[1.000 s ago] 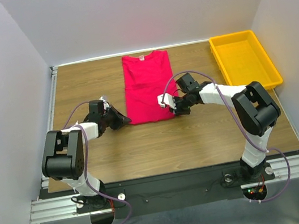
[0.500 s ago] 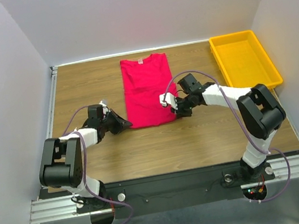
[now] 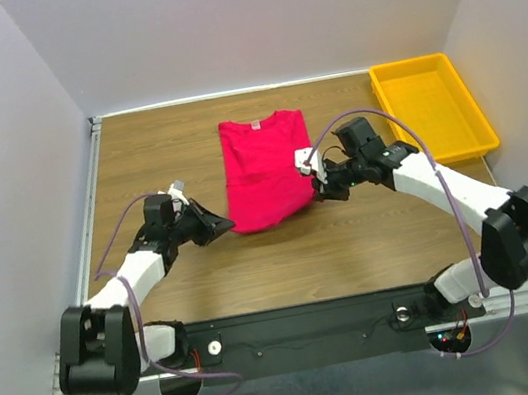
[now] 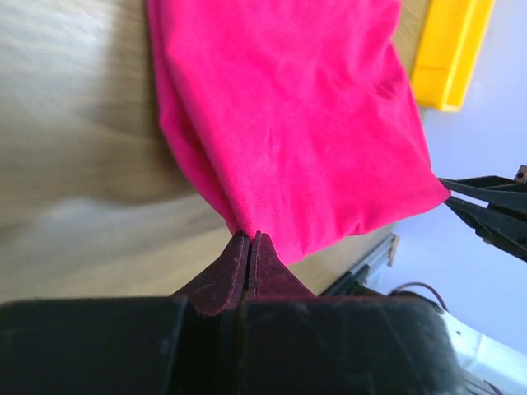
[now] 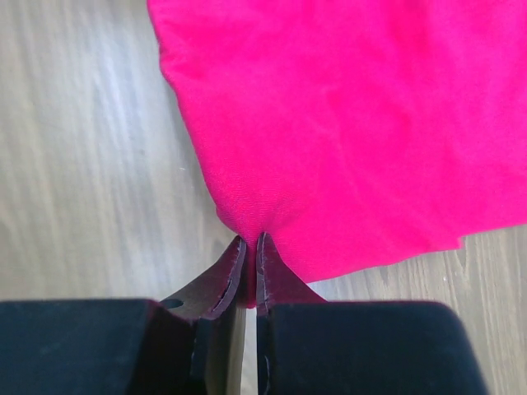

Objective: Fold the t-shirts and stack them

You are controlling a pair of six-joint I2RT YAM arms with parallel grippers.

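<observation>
One crimson-pink t-shirt (image 3: pixel 263 162) lies as a long folded strip mid-desk (image 3: pixel 351 234). Its collar end sits nearer the arms than a second ago, and its near hem is now bunched, skewed and raised off the wood. The left gripper (image 3: pixel 229 226) has its jaws pinched tight on the near left corner. The right gripper (image 3: pixel 314 180), now higher than before, has its jaws clamped on the right edge. The yellow tray (image 3: pixel 387 108) stands apart at the far right.
</observation>
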